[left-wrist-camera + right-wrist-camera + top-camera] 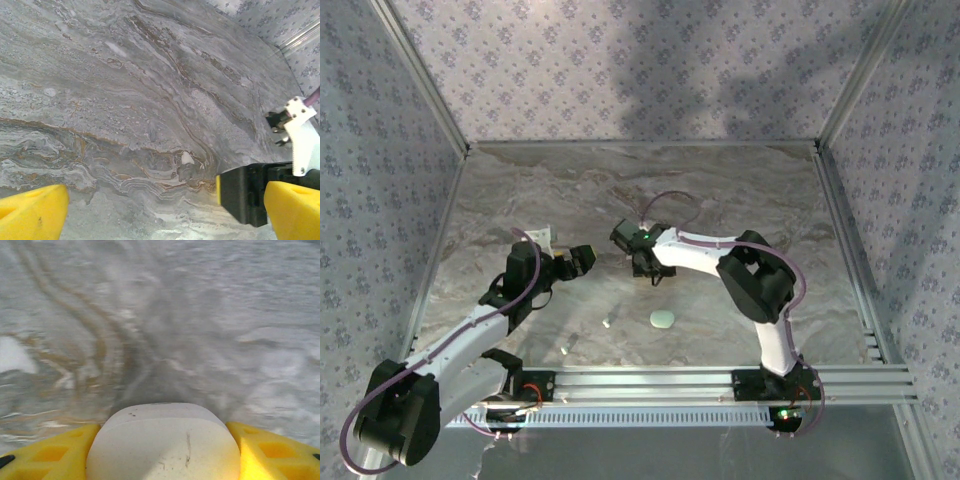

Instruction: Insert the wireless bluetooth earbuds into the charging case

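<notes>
1. Centrally, the right gripper was clamped on a white oval charging case, carried over the desk; whether its lid was open could not be told.
2. Left gripper: fingers spread wide, nothing between them, above bare marble.
3. Wireless bluetooth earbuds: tiny pale bits lay loose on the desk, apart from both grippers, with another earbud nearer the front rail.
4. Mint oval pod: rested near the first earbud.
5. Step judged: case secured, no earbud picked. The next move probably called for the right gripper to open and release the case.
</notes>
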You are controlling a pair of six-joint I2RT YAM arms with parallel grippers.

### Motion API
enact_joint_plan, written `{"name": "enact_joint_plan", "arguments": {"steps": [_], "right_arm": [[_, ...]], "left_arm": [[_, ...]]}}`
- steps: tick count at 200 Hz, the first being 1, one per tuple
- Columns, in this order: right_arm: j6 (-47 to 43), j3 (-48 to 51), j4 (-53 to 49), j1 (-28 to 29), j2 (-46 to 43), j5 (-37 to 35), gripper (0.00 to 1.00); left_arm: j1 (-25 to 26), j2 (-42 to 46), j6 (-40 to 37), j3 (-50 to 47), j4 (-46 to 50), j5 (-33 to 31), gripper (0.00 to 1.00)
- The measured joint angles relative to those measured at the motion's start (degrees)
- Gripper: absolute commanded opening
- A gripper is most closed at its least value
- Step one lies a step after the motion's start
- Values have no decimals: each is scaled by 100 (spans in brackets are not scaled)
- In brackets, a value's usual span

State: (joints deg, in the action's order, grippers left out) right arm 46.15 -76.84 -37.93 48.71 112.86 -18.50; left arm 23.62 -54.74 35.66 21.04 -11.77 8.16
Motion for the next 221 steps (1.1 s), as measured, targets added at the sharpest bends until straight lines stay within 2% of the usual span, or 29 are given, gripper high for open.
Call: {"name": "enact_joint_plan", "arguments": {"steps": [52,73,101,141,172,221], "right_arm": [[-413,1283,326,-999,-990,33,59],[-647,1635,557,-1460,-1143,216,59],[-962,1847,800,-1770,-1307,352,63],[-1204,1985,962,-1899,-1403,498,79],[-1331,2129,970,-1906,-1652,673,86],[-1580,2341,946,-1816,-2638,876,100]], "left_arm": [[0,-2,0,0,-2,22,100],[0,-11,0,0,-26,26,100],[0,-20,0,0,-42,46,100],[0,-133,0,0,-85,103,100],[0,-162,0,0,-101,136,100],[0,-164,0,0,-133,153,100]]}}
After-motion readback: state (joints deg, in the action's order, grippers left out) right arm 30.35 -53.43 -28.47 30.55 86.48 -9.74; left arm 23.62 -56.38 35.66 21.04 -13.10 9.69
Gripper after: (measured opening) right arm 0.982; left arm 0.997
